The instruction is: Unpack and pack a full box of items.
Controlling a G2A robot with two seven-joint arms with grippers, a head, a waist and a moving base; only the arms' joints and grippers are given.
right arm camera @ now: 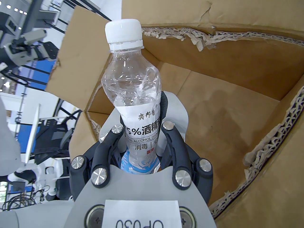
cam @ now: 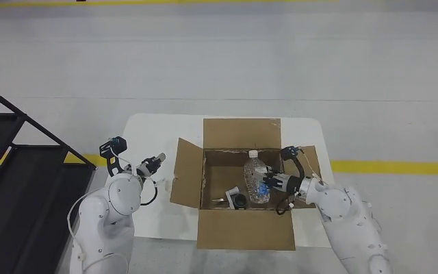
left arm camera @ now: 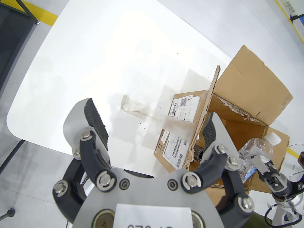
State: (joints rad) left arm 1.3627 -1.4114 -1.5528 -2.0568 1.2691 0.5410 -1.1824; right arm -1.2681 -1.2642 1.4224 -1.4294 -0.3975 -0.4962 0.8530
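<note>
Right wrist view: the right claw (right arm camera: 142,122) is clamped on the labelled middle of a clear bottle (right arm camera: 131,84), and the white cap points away from the wrist. Around and beyond them are the brown walls and floor of the open box (right arm camera: 225,119). A small dark item (cam: 238,200) lies on the box floor, out of this view. The left claw (left arm camera: 152,119) is spread wide and holds nothing. It hangs over the white table (left arm camera: 106,48), just beside the box's outer wall. A scrap of clear tape (left arm camera: 133,110) lies on the table ahead of its fingertips.
</note>
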